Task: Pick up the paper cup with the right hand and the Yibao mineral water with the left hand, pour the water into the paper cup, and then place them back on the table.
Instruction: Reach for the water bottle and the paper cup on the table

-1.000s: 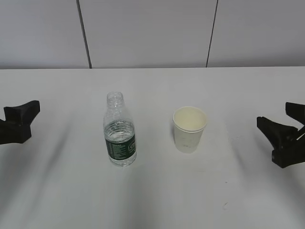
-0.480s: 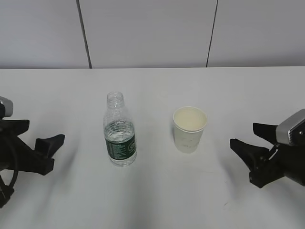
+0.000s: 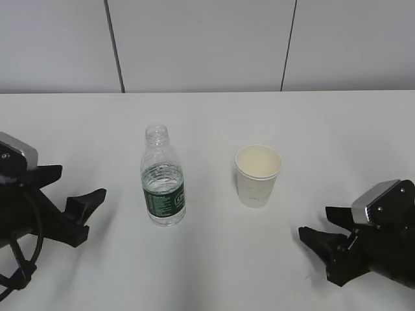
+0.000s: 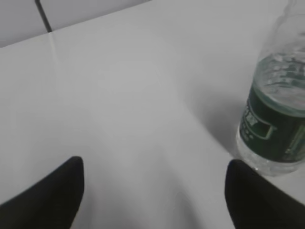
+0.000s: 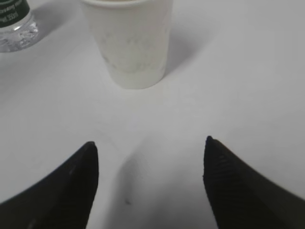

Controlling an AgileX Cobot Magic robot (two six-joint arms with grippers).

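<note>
The Yibao mineral water (image 3: 163, 178) stands upright and uncapped on the white table (image 3: 214, 265), left of centre. The paper cup (image 3: 258, 175) stands upright to its right, apart from it. My left gripper (image 3: 82, 182) is open and empty, left of the bottle and apart from it. In the left wrist view the bottle (image 4: 277, 119) is at the far right, beyond the open gripper (image 4: 155, 163). My right gripper (image 3: 313, 220) is open and empty, to the front right of the cup. In the right wrist view the cup (image 5: 134, 45) stands ahead of the open gripper (image 5: 149, 141).
A grey panelled wall (image 3: 207, 45) runs behind the table's far edge. A small dark speck (image 3: 306, 279) lies on the table near the right gripper. The bottle's base (image 5: 13, 29) shows at the top left of the right wrist view.
Both arms have moved in from the sides. The left gripper has come closer to the bottle, the right gripper closer to the cup and lower. Bottle and cup have not moved.
</note>
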